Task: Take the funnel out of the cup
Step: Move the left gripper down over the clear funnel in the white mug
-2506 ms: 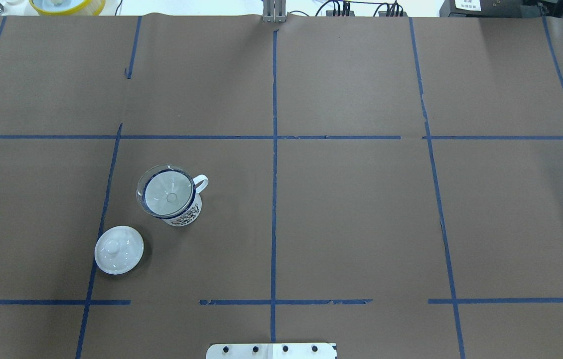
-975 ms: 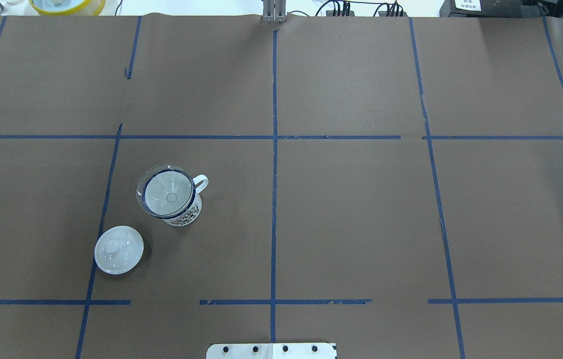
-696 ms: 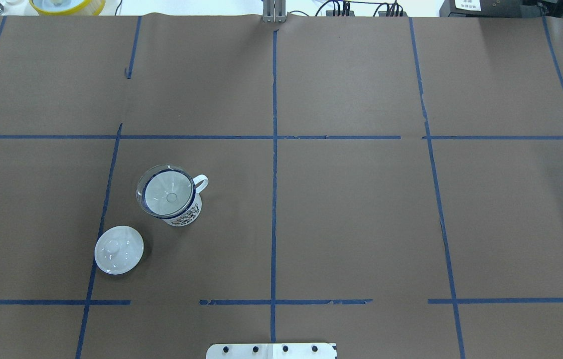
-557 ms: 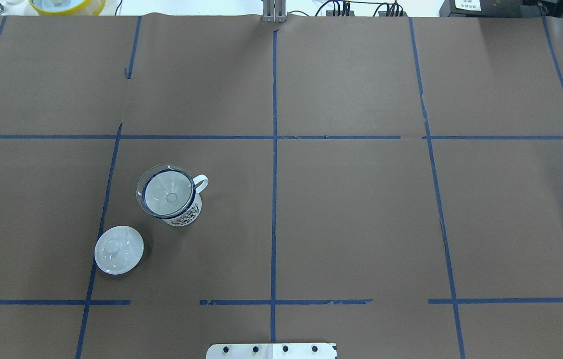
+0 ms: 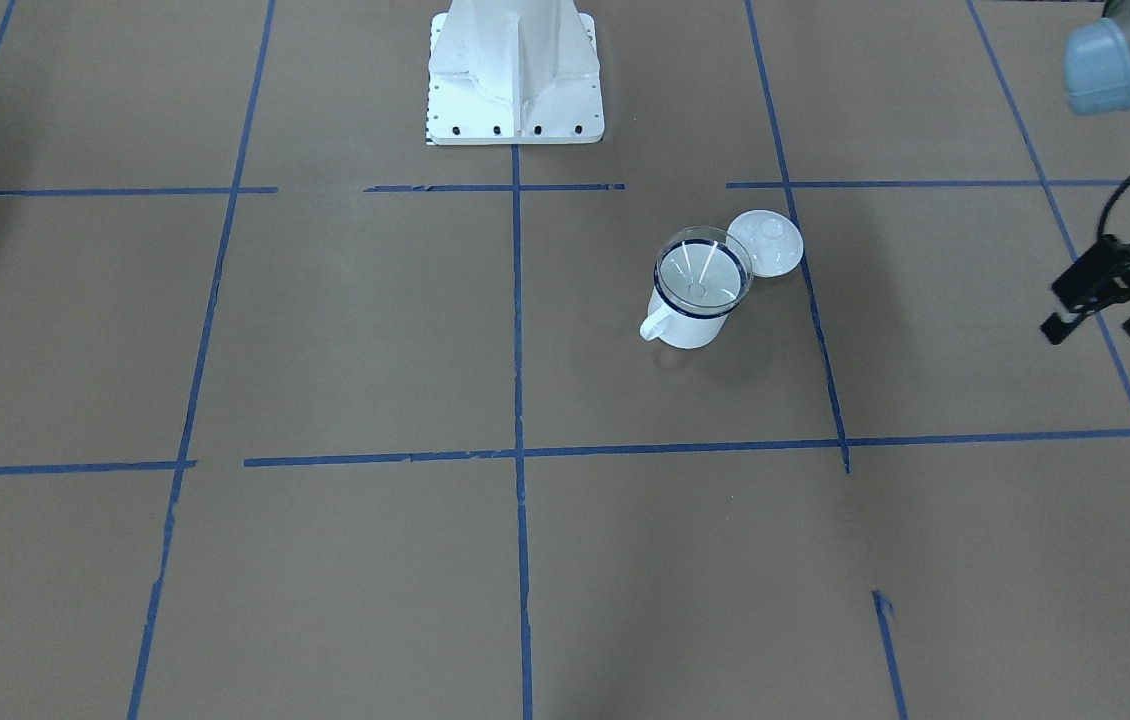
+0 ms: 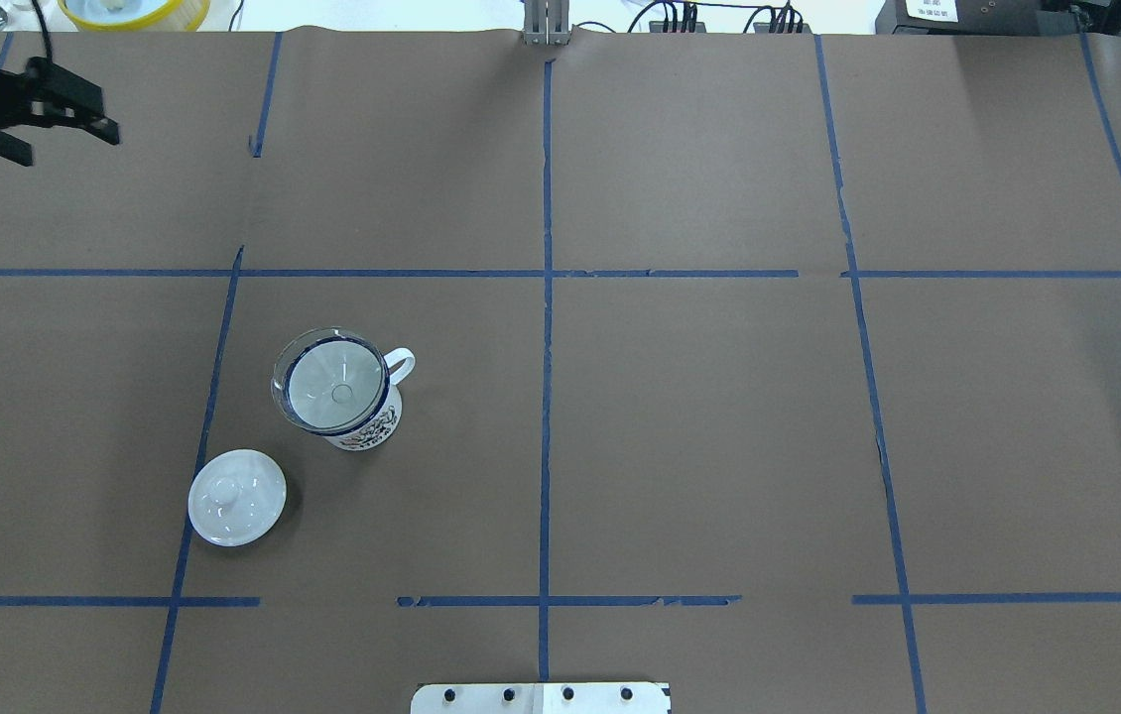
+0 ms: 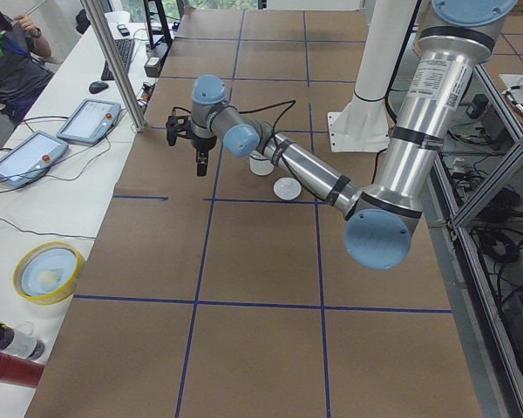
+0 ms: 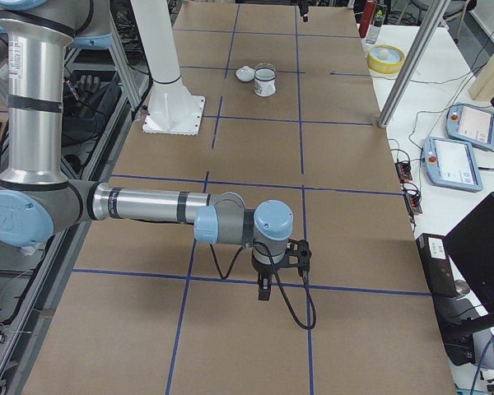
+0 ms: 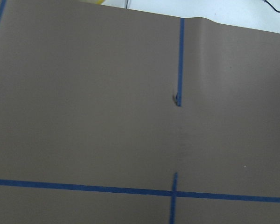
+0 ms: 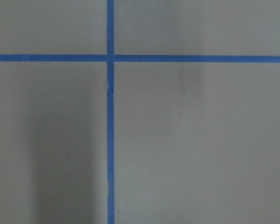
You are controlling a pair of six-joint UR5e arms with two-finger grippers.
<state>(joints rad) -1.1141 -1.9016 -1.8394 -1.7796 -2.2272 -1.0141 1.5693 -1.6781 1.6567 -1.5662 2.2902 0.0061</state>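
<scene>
1. The left hand (image 6: 71, 147) is way out at 10 o'clock from the mug, well apart from it. Its fingers are spread and it's holding nothing.
2. The white lid (image 6: 236, 497) is round and glossy with a knob on top, lying near the mug at its 7 o'clock. A finger coming down on that side could easily knock it.
3. The clear plastic funnel (image 6: 332, 382) sits in the white enamel mug (image 6: 370, 424), with its wide rim standing above the mug's dark blue rim and its spout down inside. It looks thin, slick and see-through. My guess is a pinch on that rim could slip or flex, and the edge is easy to misjudge.
4. The mug stands upright with its loop handle at 2 o'clock, and it looks light. If the funnel is wedged, lifting it might drag or tip the mug, since nothing is holding it down.
5. The right hand (image 8: 267, 288) only shows in a side view, over the brown-paper desk (image 6: 699, 416) far from everything. It's open.
</scene>
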